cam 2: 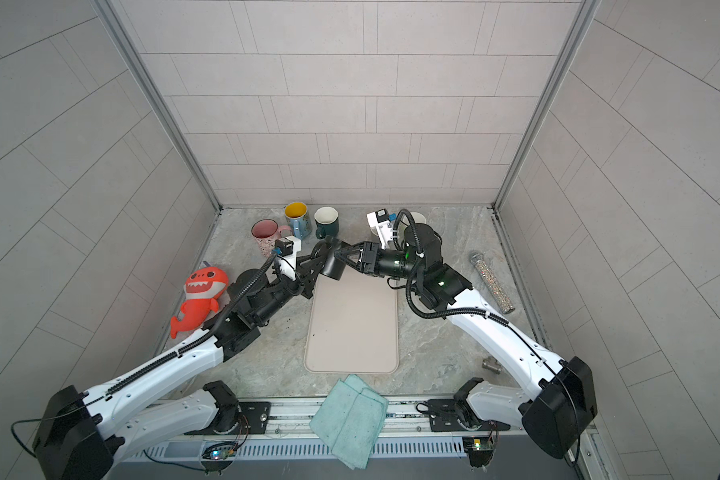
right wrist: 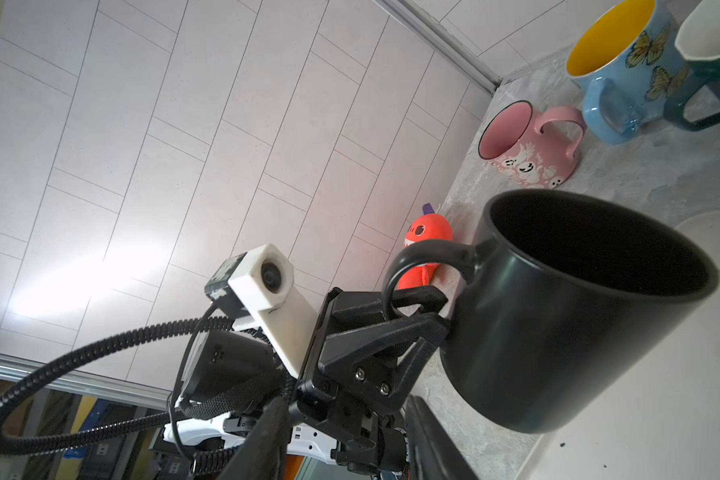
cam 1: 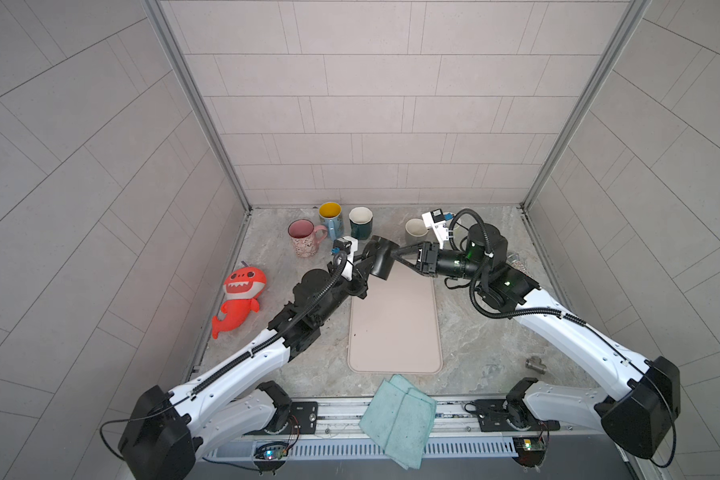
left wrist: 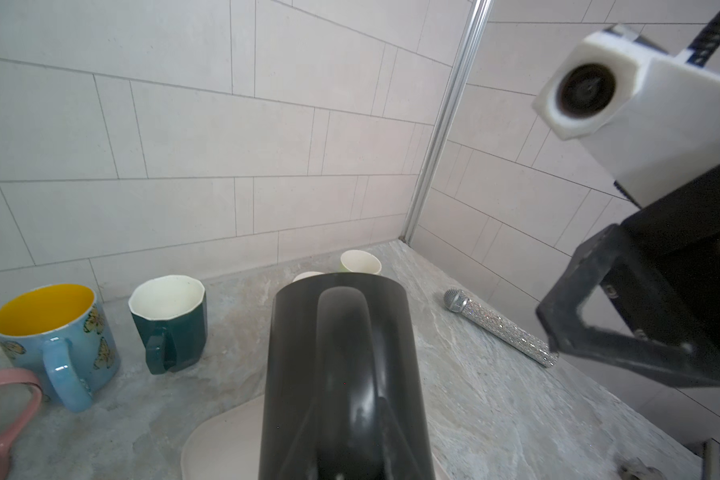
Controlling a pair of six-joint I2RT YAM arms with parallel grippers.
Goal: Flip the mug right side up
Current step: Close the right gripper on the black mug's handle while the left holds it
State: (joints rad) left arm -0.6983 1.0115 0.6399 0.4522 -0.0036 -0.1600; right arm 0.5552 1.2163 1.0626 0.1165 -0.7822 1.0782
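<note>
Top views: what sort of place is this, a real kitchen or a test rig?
Likely a mock kitchen counter built as a robot test cell: tiled wall panels set in aluminium framing, a marble-look countertop, and a mounting rail along its front edge.

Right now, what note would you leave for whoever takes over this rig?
Left pincer: shut on the handle of the glossy black ceramic mug.
Right pincer: open, close beside the mug, gripping nothing.
Mug: tilted, mouth partly upward, over the far end of the beige rectangular rubbery mat; I cannot tell whether its base touches.
Done: mug gripped, mouth already off the table.
Left: level it, stand it on its base, release.
</note>
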